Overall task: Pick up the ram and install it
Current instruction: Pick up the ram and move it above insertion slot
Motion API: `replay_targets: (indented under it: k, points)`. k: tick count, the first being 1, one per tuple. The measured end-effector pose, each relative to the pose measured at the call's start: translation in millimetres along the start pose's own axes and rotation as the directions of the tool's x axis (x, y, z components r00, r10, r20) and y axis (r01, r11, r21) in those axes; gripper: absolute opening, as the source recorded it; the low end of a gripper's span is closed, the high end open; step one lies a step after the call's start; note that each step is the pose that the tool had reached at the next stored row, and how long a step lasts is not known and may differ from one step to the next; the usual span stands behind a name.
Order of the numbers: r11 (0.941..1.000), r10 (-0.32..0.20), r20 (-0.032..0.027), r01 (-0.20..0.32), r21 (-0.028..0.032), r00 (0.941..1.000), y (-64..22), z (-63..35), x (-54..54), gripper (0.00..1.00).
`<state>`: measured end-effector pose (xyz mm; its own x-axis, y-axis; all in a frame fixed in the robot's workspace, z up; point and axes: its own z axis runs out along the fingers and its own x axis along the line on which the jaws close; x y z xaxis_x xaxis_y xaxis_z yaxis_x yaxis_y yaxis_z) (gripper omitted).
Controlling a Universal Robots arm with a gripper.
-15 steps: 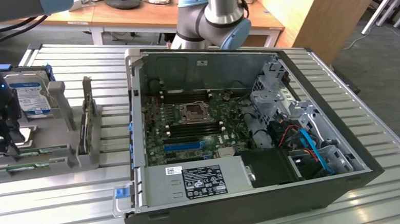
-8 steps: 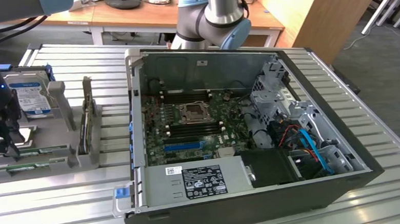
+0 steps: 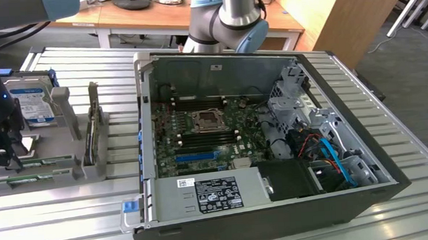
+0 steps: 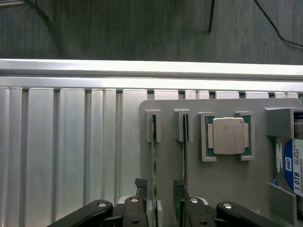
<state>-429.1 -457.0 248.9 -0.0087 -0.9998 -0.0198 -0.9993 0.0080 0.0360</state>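
**Wrist view**
Gripper (image 4: pixel 159 201): low over the grey fixture (image 4: pixel 218 189); black fingers (image 4: pixel 140 189) parted, one on each side of the ram; not clamped on it.
Ram (image 4: pixel 153 156): green, on edge in its fixture slot; far end seated in a grey end bracket; close to one finger, visible gap to the other.
Second stick (image 4: pixel 184 151): on edge in the neighbouring slot; parallel to the ram; just outside the gripper.
Processor (image 4: pixel 227 136): flat in a recess of the same fixture; beside the second stick.
Hard drive (image 4: pixel 289 165): at the fixture's edge, beyond the processor; label marked 1.0TB.
Table (image 4: pixel 71 156): ribbed metal; under the fixture.

**Exterior view**
Arm (image 3: pixel 227 9): base behind the computer case (image 3: pixel 278 226).
Gripper: at the exterior view's left; down at two green sticks in the fixture; cannot tell here which one it straddles.
Computer case: interior exposed; to the exterior view's right of the fixture; well apart from the gripper.
Motherboard (image 3: pixel 200 137): on the case floor; socket at centre; long black slots on either side.
Ram: in the fixture; not in the case.
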Motion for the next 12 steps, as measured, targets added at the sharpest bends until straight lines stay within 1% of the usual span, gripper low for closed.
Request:
replay_targets:
  k: [12]
  points:
    - [1.0000,0.000,0.0000,0.000,0.0000,1.0000,-0.5,13.2,0.3,0.36]
